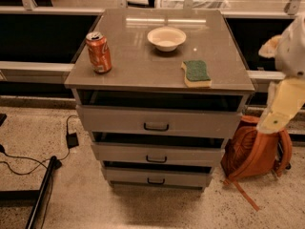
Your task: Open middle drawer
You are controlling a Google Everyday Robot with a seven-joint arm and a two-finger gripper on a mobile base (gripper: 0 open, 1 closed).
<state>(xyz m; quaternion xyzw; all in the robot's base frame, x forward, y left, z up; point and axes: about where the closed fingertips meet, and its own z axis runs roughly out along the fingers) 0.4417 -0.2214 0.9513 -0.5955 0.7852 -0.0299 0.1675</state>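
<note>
The grey cabinet has three drawer fronts. The middle drawer (157, 153) is the second front, wide and shallow, with a small dark bar handle (156, 160) at its centre. It sits roughly flush with the other fronts, with a dark gap above it. My arm hangs at the right edge of the view. My gripper (271, 123) is at its lower end, to the right of the cabinet above top-drawer height, apart from all the drawers.
On the cabinet top (138, 66) stand an orange soda can (98, 52), a white bowl (166, 37) and a green sponge (196, 73). An orange backpack (255, 151) leans on the floor by the cabinet's right side. Cables (71, 137) and a dark bar (40, 194) lie at left.
</note>
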